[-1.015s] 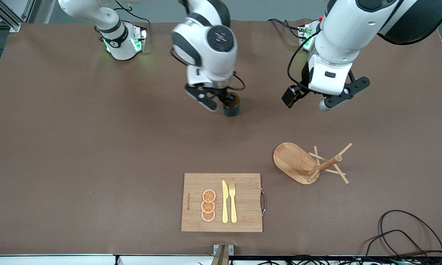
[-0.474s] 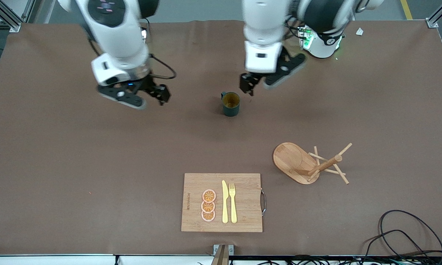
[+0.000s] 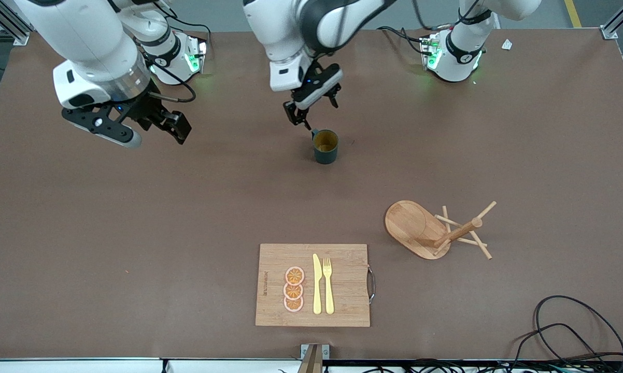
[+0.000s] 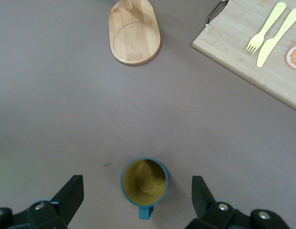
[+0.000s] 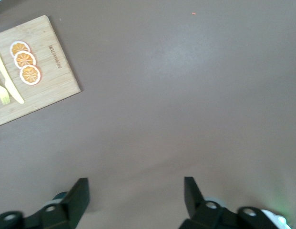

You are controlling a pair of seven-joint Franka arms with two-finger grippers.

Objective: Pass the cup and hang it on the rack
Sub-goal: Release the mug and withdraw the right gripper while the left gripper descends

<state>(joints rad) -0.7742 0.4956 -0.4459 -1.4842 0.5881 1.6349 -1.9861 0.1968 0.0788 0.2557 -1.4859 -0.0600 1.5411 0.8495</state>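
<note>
The right gripper (image 3: 148,128), jaws spread, has swung away from the cup (image 3: 325,146); the left gripper (image 3: 311,109), also spread, now hovers over it. Board lettering unreadable.

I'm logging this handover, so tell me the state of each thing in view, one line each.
cup: upright on the table, empty, not held
rack: standing upright on its base, nothing hung on it
left gripper: open, above the cup's handle side
right gripper: open, empty, over bare table toward the right arm's end
cutting board: flat, carrying the knife, the fork and three orange slices
</note>
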